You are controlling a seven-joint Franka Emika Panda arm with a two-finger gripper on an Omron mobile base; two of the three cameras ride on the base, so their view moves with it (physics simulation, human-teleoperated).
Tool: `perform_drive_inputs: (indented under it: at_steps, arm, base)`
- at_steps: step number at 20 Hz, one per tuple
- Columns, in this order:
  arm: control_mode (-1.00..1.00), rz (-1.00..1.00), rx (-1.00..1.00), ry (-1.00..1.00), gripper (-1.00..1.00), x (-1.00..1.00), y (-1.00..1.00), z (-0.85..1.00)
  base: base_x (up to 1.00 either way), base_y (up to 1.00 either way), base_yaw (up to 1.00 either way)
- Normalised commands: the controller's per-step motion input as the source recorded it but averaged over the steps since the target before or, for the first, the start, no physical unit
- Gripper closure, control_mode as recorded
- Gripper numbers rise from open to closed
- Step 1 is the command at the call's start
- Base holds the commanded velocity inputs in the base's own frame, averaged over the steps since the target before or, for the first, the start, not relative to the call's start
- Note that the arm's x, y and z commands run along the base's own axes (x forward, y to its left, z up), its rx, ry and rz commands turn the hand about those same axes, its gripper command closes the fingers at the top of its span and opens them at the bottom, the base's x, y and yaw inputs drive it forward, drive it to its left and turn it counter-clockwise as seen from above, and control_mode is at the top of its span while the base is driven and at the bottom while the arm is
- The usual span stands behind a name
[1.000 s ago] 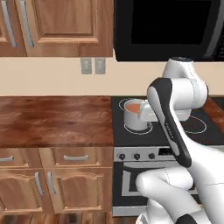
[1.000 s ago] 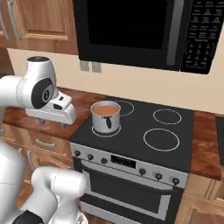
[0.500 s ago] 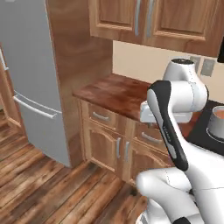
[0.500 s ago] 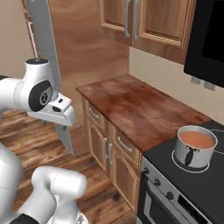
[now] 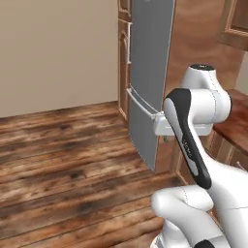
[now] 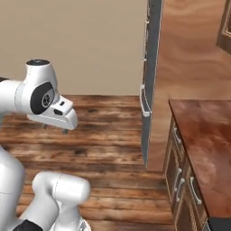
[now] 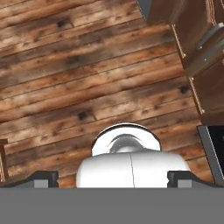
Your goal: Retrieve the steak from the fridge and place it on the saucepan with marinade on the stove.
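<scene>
Grey steel fronts the fridge (image 5: 147, 72), which stands shut against the wood side panel, its silver bar handle facing the plank floor (image 5: 63, 160). In the right base view the fridge (image 6: 151, 76) rises just beyond the reddish counter (image 6: 205, 149). In the hand view the fingers (image 7: 43, 178) are spread wide apart, holding nothing, over the floor. No writing is legible anywhere.

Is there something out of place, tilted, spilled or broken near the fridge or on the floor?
Nothing stands out. The fridge stands upright with its doors shut and its handles straight. The wooden floor shows no spill or stray thing. The counter beside it looks whole, and the cabinet fronts below it are shut.
</scene>
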Motion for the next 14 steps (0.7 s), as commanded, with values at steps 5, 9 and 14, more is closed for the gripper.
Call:
perform_drive_inputs:
  at_steps: [5,9,14]
  arm:
    - [1.0,0.0,0.0,0.0,-1.0,0.0,0.0,0.0]
    - [1.0,0.0,0.0,0.0,-1.0,0.0,0.0,0.0]
    - [1.0,0.0,0.0,0.0,-1.0,0.0,0.0,0.0]
  base:
    - [0.97,0.89,0.33]
    - [1.0,1.0,0.03]
    - [1.0,0.65,-0.01]
